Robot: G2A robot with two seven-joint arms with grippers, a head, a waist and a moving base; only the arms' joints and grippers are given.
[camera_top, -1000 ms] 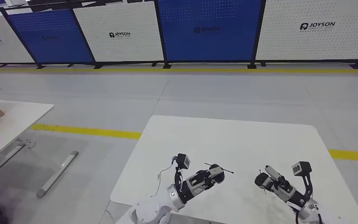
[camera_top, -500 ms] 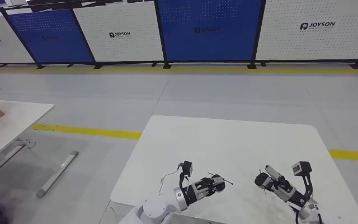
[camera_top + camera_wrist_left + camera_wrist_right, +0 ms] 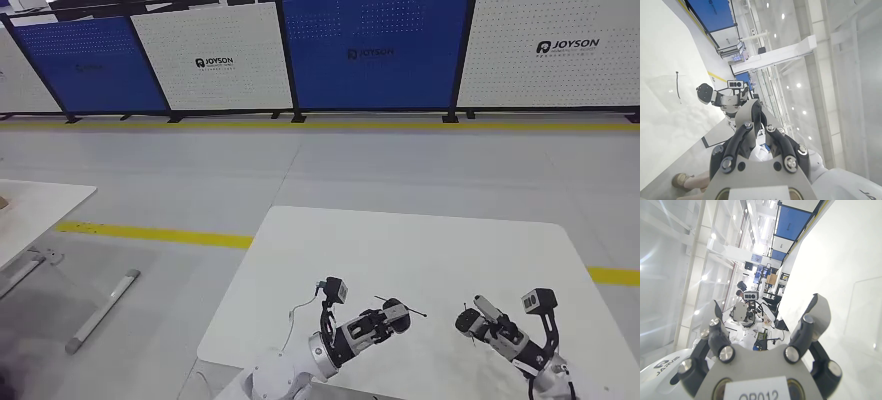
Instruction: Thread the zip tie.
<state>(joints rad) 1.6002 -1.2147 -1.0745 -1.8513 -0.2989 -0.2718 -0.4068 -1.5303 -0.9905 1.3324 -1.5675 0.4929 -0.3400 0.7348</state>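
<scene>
The left gripper, high over the near edge of the white rectangular surface, has its fingers pinched tight on a thin black plastic zip tie, whose ends stick out on both sides. Beside it, the right gripper hovers with fingers spread wide, holding nothing. A second black zip tie lies flat on the surface near the right gripper.

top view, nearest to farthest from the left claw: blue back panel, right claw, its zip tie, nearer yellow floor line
1. zip tie, in the left claw
2. right claw, beside it
3. nearer yellow floor line, past the table
4. blue back panel, far wall
</scene>
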